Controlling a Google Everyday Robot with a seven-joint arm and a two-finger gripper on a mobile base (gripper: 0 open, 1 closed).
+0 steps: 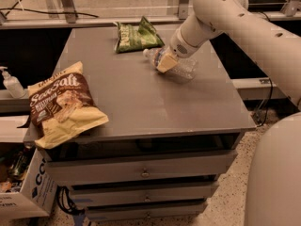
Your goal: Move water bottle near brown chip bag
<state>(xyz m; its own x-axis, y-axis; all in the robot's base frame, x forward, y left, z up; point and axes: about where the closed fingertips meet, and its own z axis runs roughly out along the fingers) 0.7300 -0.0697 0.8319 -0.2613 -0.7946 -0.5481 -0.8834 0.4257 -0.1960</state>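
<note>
The water bottle point(183, 68) lies on its side at the back right of the grey table point(141, 102), with its white cap point(146, 54) pointing left toward the green bag. My gripper point(165, 62) reaches down from the right and is closing around the bottle near its neck. One tan finger point(165, 65) shows in front of the bottle; the other is hidden behind it. The brown chip bag point(63, 105) lies at the table's front left corner, far from the bottle, and overhangs the edge a little.
A green chip bag point(136, 34) lies at the back of the table, just behind the bottle cap. A white pump bottle point(11, 83) stands on a ledge to the left. A cardboard box point(23, 192) sits on the floor at the lower left. Drawers point(141, 171) are below the tabletop.
</note>
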